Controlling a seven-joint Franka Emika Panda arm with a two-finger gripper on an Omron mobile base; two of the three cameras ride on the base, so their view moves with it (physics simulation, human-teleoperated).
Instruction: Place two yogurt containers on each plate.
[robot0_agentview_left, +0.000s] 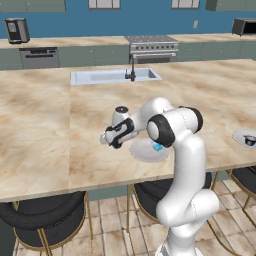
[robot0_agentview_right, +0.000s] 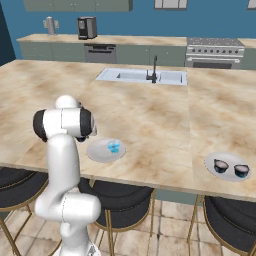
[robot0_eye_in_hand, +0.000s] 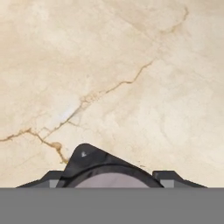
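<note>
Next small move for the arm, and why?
Probably lift and carry toward the near plate. In the hand view a dark yogurt cup sits between the gripper fingertips, seemingly gripped though contact is unclear. That plate holds just the light blue cup; the far plate already has two.

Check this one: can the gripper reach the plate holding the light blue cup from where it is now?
Probably yes. The plate lies on open counter right beside the gripper, nothing stands between them, and bare room remains next to the light blue cup.

One plate (robot0_agentview_right: 100, 154) carries a light-blue cup (robot0_agentview_right: 114, 147); the other (robot0_agentview_right: 227, 173) two dark cups (robot0_agentview_right: 221, 165).
</note>
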